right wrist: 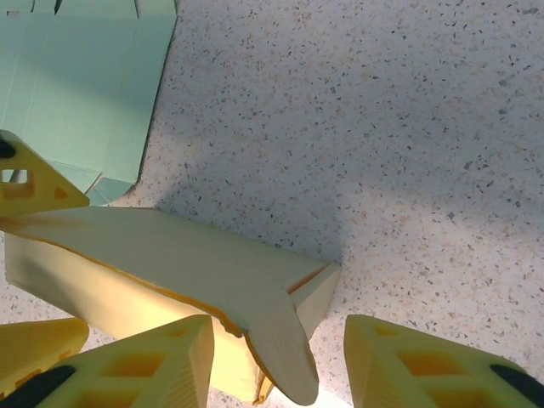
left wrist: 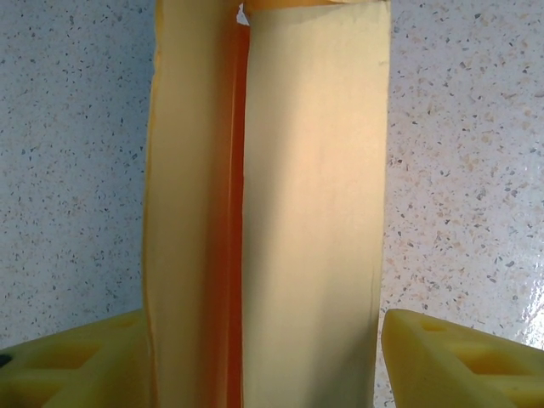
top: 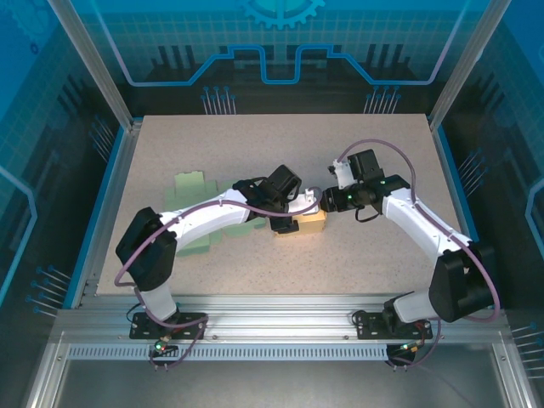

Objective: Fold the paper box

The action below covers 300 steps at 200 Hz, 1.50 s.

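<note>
Your arm bases sit at the bottom edge of the top view. At mid-frame the yellow paper box lies on the speckled surface, with green card blanks to its left and bare room to its right.

Left wrist view: the left jaws stand apart, straddling the box lengthwise.

Right wrist view: the right jaws stand apart with an end flap between them, unclamped.

Thin card looks light, crushable and likely to skid, so pinch the flap near its crease.

Speckled counter bearing a yellow paper box at frame centre and flat green cardboard sheets at centre left.
</note>
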### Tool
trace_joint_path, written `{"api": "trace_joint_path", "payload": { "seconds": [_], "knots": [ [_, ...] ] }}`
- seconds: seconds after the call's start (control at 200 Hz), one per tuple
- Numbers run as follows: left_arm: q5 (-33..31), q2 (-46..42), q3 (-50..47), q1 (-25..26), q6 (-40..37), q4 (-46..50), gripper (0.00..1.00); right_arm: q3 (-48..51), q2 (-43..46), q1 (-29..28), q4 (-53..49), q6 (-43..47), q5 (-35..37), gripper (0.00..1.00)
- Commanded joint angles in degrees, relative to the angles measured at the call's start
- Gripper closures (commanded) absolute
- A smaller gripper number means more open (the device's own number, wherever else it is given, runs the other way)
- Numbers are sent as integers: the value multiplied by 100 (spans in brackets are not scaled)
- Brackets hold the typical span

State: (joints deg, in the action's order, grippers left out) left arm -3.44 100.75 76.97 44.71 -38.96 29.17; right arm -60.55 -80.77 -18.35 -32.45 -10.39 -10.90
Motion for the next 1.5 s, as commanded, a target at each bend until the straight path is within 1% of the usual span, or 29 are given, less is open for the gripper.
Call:
{"api": "trace_joint_path", "payload": {
  "seconds": [0.0, 0.045, 0.09, 0.145, 0.225, 0.31, 0.395, 0.455, 0.625, 0.81, 0.956, 1.096, 1.271, 1.361, 1.416, 1.496],
  "knots": [
    [-56, 135, -97, -54, 46, -77, 33, -27, -91, -61, -1, 37, 0, 59],
    [-60, 136, -109, -51, 53, -95, 33, -19, -127, -63, 1, 29, -17, 61],
    [-59, 142, -120, -54, 50, -104, 33, -19, -149, -63, -1, 6, -11, 67],
    [-70, 142, -130, -51, 53, -134, 33, -18, -158, -65, 17, -24, 11, 71],
    [-95, 140, -140, -59, 61, -156, 33, -46, -141, -63, 19, -97, 24, 82],
    [-125, 155, -172, -59, 85, -192, 35, -66, -103, -71, 32, -192, -58, 88],
    [-148, 164, -195, -56, 107, -225, 36, -97, -54, -84, 26, -273, -133, 89],
    [-172, 163, -196, -54, 134, -238, 39, -115, -45, -115, -3, -327, -165, 88],
    [-209, 193, -205, -56, 199, -305, 42, -89, -98, -202, -3, -511, -108, 88],
    [-235, 222, -202, -51, 213, -315, 42, -224, -171, -226, -157, -812, -45, 88],
    [-254, 261, -200, -50, 207, -332, 42, -410, -198, -246, -315, -950, -189, 88],
    [-236, 298, -195, -45, 209, -325, 42, -562, -259, -248, -491, -1092, -184, 88],
    [-251, 317, -197, -46, 189, -326, 43, -573, -363, -259, -576, -1160, -135, 86],
    [-270, 314, -191, -50, 208, -359, 43, -520, -412, -263, -579, -1131, 33, 85],
    [-267, 324, -174, -59, 241, -353, 46, -489, -460, -263, -566, -1088, 121, 84],
    [-225, 339, -109, -91, 299, -327, 48, -425, -530, -260, -466, -1034, 171, 84]
  ]
}}
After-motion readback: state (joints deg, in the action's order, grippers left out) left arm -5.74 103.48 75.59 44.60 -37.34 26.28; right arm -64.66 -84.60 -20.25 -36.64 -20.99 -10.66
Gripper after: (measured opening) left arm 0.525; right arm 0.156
